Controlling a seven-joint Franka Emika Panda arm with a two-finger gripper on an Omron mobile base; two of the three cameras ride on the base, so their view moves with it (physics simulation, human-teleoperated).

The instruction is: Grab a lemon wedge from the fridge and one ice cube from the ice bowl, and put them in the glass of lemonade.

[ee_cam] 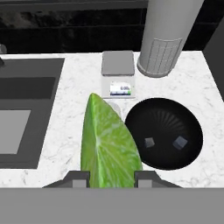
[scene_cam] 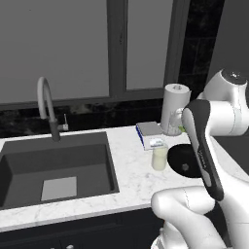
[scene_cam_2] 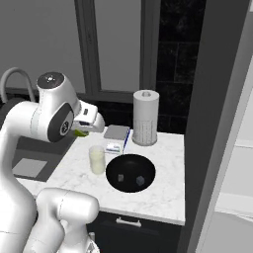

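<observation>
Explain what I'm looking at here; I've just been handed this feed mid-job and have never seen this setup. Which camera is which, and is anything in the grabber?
The white machine is a robot arm on a driving base. Two pictures come from cameras on the base, behind the arm, one from its left and one from its right. The third looks along the gripper itself.

On the marble counter stand the glass of lemonade, the black ice bowl holding two ice cubes, a small scale and a paper towel roll. The sink is to the left.

The gripper is shut on the lemon wedge, held above the counter near the glass. No ice is in the glass yet, as far as I can see.
</observation>
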